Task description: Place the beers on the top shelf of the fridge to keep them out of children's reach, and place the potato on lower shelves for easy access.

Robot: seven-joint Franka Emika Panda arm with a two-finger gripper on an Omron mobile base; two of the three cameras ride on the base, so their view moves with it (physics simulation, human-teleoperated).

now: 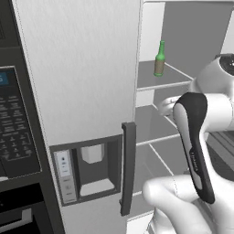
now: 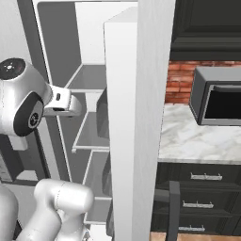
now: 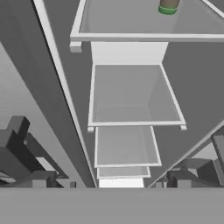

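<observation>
The fridge (image 1: 82,68) stands with its right side open, showing a white-grey interior. One beer (image 1: 159,58), a green bottle with a tan label, stands upright on the top shelf (image 1: 151,80); its base shows in the hand view as beer (image 3: 168,5) on top shelf (image 3: 131,24). Under it lie the lower shelves (image 3: 131,94), all bare. My gripper (image 3: 112,181) is open and holds nothing; it hangs in front of the open fridge, facing down along the shelves. My arm (image 2: 28,101) reaches out from the left. The potato is out of view.
The closed left fridge door carries a dispenser panel (image 1: 89,167) and a dark bar handle (image 1: 128,169). A black appliance with a blue display (image 1: 13,123) stands left of it. The open door's edge (image 2: 141,117) rises beside my arm. A microwave (image 2: 219,101) sits on the marble counter (image 2: 197,139).
</observation>
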